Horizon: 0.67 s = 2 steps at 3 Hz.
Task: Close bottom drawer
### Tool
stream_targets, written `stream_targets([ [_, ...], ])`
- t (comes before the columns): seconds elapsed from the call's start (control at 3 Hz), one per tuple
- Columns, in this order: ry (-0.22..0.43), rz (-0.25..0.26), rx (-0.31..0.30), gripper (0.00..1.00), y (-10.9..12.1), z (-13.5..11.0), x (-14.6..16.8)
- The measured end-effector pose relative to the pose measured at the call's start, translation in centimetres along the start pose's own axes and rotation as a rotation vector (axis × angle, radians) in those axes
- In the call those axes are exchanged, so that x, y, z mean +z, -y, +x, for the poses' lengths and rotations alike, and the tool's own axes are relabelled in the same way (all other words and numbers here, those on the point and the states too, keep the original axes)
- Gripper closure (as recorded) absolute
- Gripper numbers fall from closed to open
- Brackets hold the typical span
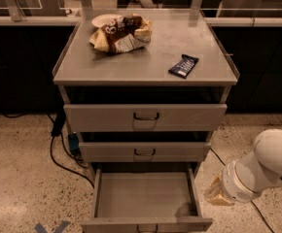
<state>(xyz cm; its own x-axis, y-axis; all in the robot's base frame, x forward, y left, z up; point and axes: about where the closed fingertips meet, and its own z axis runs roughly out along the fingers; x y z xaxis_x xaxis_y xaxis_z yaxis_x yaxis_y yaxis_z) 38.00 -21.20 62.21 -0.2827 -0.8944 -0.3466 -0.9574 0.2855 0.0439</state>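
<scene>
The bottom drawer [146, 195] of the grey metal cart is pulled far out toward me, an empty shallow tray, with its front edge at the lower frame border. The middle drawer [145, 151] and top drawer [146, 117] above it stand only slightly out. My gripper [214, 194] is low at the right, just beside the open drawer's right wall, at the end of my white arm [262, 166]. It is seen end-on and touches nothing that I can see.
The cart top [146, 57] holds a plate with snack bags [119, 33] at the back left and a dark bar wrapper [183, 65] at the right. Black cables [63, 154] trail on the speckled floor left of the cart. Dark counters stand behind.
</scene>
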Motion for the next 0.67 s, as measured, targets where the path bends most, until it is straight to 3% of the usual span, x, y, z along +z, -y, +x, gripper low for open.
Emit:
stream_targets([
  [0.33, 0.034, -0.035, -0.012, 1.00, 0.3, 0.5, 3.1],
  [0.67, 0.067, -0.112, -0.003, 1.00, 0.5, 1.4, 7.3],
])
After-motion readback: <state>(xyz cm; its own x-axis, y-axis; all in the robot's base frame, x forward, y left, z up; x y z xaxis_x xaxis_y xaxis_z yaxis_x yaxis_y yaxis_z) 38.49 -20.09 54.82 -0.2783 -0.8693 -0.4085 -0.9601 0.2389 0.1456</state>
